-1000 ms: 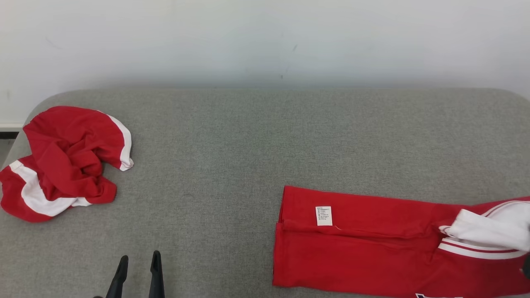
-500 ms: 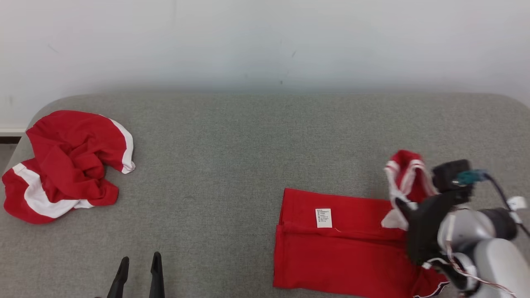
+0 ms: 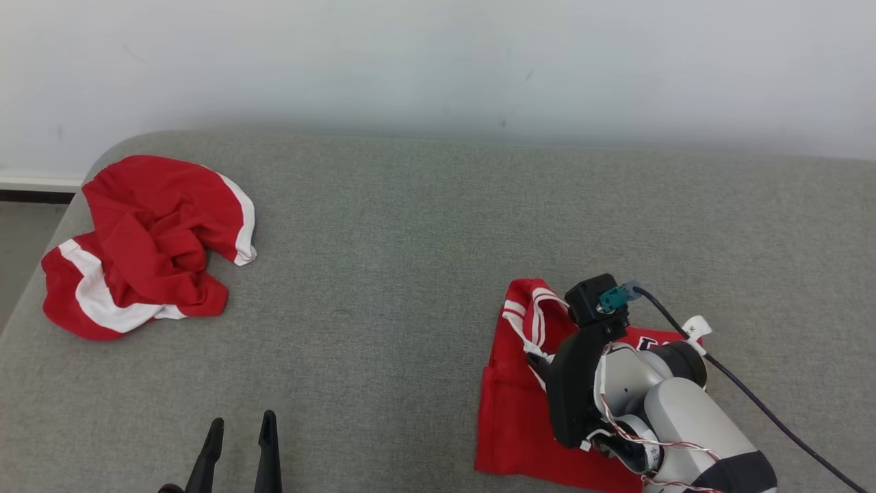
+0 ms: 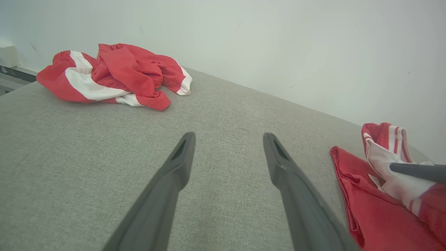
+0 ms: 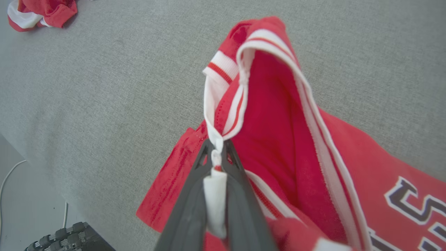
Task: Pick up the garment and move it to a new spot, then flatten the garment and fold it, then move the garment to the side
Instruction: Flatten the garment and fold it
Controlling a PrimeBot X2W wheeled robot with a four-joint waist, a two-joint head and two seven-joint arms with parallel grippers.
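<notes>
Leftward over the folded body, the right gripper (image 5: 216, 153) has carried the white-trimmed end of the red jersey-knit garment (image 3: 510, 418), its dark fingers pinched tight on that white edge. The garment lies at the near right of the grey fabric surface (image 3: 383, 274). The left gripper (image 4: 229, 136) hovers with fingers spread, holding nothing. A crumpled red-and-white cloth (image 3: 144, 239) sits far left.

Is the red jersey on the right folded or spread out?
Partly folded: the jersey lies doubled flat below, while the shut right jaws hold its white-trimmed end lifted above.
</notes>
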